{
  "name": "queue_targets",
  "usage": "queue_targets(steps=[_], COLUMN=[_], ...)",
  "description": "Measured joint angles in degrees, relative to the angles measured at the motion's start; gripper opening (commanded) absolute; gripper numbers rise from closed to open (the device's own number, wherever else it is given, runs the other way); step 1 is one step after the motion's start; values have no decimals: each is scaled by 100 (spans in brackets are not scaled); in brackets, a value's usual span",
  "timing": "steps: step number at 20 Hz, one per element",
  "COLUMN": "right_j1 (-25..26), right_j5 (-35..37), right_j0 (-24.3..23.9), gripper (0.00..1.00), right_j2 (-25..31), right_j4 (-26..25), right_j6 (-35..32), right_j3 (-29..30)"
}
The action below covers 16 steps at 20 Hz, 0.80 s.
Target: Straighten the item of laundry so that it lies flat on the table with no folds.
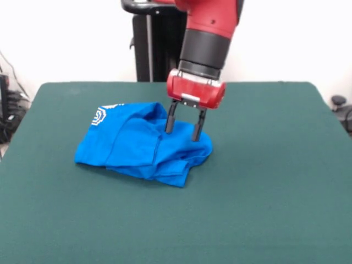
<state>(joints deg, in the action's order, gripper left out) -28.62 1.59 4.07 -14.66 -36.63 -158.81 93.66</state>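
Note:
The bright blue T-shirt (140, 144) lies crumpled and folded over on the dark green table (264, 181), left of centre. A bit of white print shows at its far left corner (100, 115). My gripper (182, 132) comes down from the red and black arm above. Its two black fingers are spread apart, their tips in the air above the raised right part of the shirt. They hold nothing that I can see.
The robot's black pedestal (151, 44) stands behind the table's far edge. Dark cables and gear lie off the table at the left edge (8, 104) and at the right edge (341, 107). Green table surface extends right of and in front of the shirt.

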Motion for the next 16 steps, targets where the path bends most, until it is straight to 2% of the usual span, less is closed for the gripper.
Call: queue_targets(steps=[8,16], right_j1=[457,791], right_j5=[-147,-514], right_j0=[440,596], gripper=[100,100], right_j2=[-839,-1234], right_j4=[435,858], right_j6=[0,0], right_j3=[92,90])
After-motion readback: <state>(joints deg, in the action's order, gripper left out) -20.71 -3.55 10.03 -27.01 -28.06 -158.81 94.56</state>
